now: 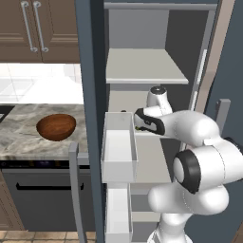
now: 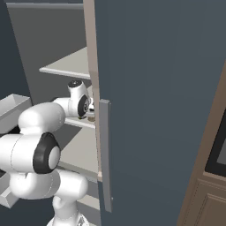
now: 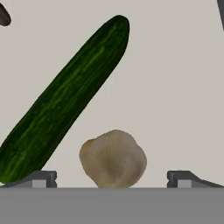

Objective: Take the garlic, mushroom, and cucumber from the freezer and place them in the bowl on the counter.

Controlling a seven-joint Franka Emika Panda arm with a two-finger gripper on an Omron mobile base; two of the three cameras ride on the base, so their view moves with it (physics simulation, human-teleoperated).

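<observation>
We see our tool (image 3: 113,179) spread wide over the garlic (image 3: 113,158) on the freezer (image 1: 142,66) shelf, cucumber (image 3: 65,98) lying slantwise just beside the garlic, bowl (image 1: 56,126) on the desk (image 1: 19,137) beside the freezer.

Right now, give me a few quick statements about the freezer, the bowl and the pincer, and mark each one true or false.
1. The bowl sits on the counter with nothing in it. True.
2. The cucumber is in the bowl. False: it lies on a light freezer shelf, seen in the hand view.
3. The pincer is open, with the garlic between its fingertips. True.
4. The freezer is closed. False: its door stands open and the arm reaches inside.
5. The garlic rests on top of the cucumber. False: it lies beside it on the shelf.
</observation>
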